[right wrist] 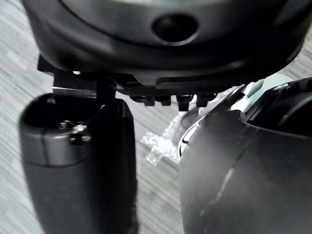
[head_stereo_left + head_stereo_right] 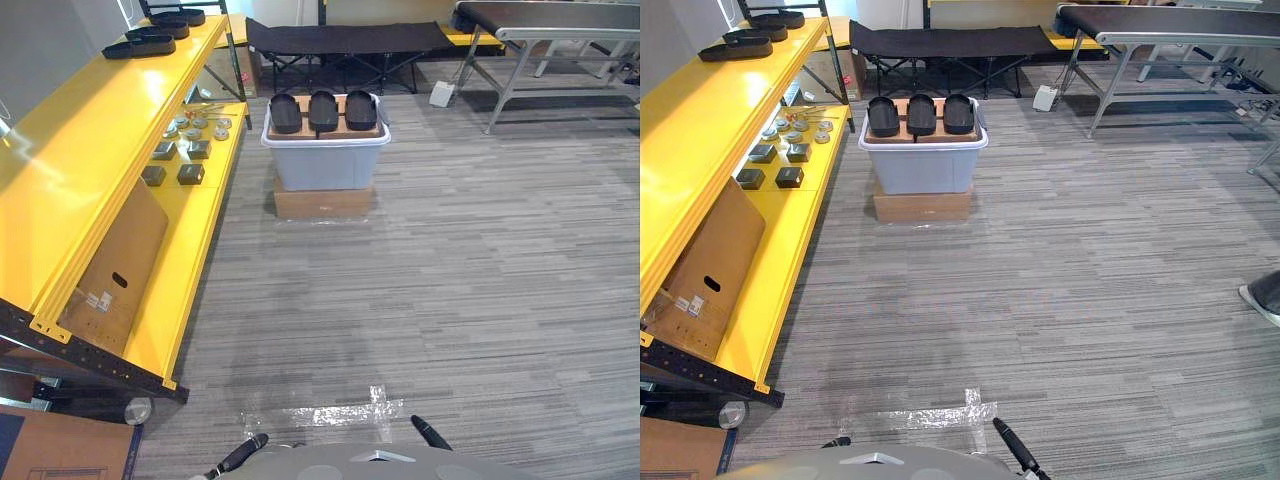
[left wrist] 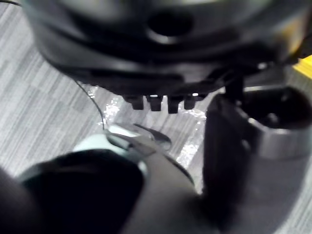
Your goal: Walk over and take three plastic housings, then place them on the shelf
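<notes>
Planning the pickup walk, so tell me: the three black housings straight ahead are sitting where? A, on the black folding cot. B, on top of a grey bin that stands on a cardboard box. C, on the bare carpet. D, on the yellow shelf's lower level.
B: the three black housings lie side by side on a brown board across the grey bin, which stands on a cardboard box.

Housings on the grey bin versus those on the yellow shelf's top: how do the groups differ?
The bin's housings sit side by side in a row atop the grey bin, long axes pointing away from the robot; the shelf's housings lie crosswise in a staggered line at the far end of the yellow shelf. The bin's housings are ahead, the shelf's housings to the left. Both groups are three black oval trays.
</notes>
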